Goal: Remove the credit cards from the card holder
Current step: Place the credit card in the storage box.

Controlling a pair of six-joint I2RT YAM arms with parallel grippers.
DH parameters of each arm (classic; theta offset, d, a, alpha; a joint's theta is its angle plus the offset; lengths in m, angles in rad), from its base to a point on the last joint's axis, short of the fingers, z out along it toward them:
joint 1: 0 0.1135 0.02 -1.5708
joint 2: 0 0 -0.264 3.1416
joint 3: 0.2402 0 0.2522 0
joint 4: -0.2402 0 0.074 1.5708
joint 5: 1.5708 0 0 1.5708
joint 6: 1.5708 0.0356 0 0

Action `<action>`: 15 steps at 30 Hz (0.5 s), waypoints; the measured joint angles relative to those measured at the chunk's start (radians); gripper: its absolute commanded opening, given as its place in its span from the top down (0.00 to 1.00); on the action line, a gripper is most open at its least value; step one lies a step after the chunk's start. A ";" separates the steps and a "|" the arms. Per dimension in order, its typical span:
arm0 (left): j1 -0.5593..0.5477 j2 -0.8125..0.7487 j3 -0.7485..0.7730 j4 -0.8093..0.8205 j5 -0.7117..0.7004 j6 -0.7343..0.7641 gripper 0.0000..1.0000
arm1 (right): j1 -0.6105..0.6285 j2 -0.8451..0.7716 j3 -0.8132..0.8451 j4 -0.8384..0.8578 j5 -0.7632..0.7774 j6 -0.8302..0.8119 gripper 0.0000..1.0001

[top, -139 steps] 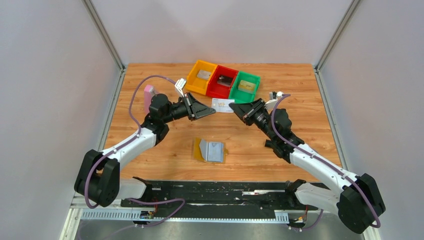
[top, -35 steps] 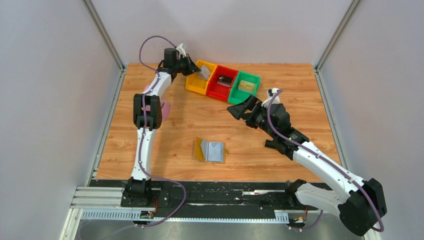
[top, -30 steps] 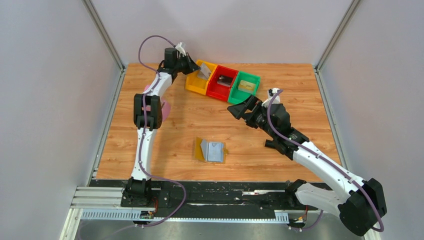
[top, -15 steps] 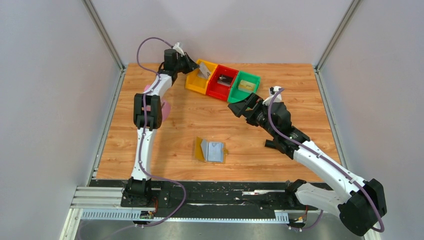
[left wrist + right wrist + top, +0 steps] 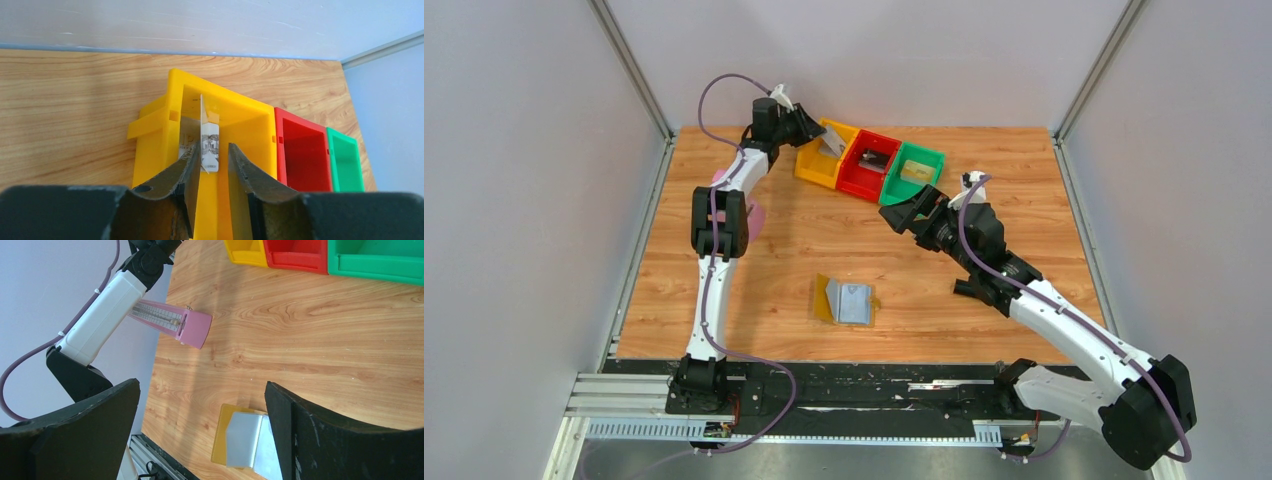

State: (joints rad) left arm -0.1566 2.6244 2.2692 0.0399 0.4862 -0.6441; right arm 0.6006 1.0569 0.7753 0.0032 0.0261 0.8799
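On the wooden table [image 5: 1024,180] the card holder [image 5: 846,302] lay open, front middle. The right gripper [image 5: 202,390] hung above the boards, jaws wide apart, empty. Over the yellow bin [image 5: 240,115] the left gripper [image 5: 212,150] stood slightly parted — a silver credit card [image 5: 211,140] upright between its jaws.

A wooden table [image 5: 824,240] with a warm grain fills the middle, closed in by pale grey walls [image 5: 874,60] and metal corner posts [image 5: 629,65]. Near the far edge stand three small open bins in a slightly slanted row, touching side by side – a yellow bin [image 5: 816,172] on the left, a red bin [image 5: 861,187] in the middle, a green bin [image 5: 921,152] on the right. A pink block [image 5: 192,327] stands upright close to the left edge of the table, well apart from the bins – one face is paler, with fine lines. A black rail [image 5: 854,378] runs along the near edge
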 measured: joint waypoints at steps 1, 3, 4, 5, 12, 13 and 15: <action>0.000 0.000 0.000 0.002 0.002 0.001 0.62 | 0.000 0.000 0.000 0.000 0.000 0.000 0.01; 0.000 0.000 0.000 0.003 0.003 0.003 0.60 | 0.000 0.000 0.000 0.000 0.000 0.000 0.01; 0.000 0.000 0.000 0.003 0.005 0.004 0.59 | 0.000 0.000 0.000 0.000 0.000 0.000 0.01; 0.000 -0.001 0.000 0.004 0.006 0.005 0.59 | 0.000 -0.001 0.000 0.000 0.000 0.000 0.01; -0.001 -0.012 0.000 -0.018 0.009 0.023 0.51 | 0.000 -0.014 0.000 0.000 -0.002 0.000 0.01; -0.001 -0.013 0.000 -0.022 0.009 0.026 0.50 | 0.000 -0.019 0.000 0.000 -0.002 0.000 0.01; -0.001 -0.016 0.000 -0.030 0.010 0.032 0.49 | 0.000 -0.027 0.000 0.000 -0.002 0.001 0.01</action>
State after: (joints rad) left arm -0.1574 2.6083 2.2692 0.0101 0.4957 -0.6125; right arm 0.6006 1.0298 0.7753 0.0032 0.0246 0.8806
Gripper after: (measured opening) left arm 0.491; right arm 0.988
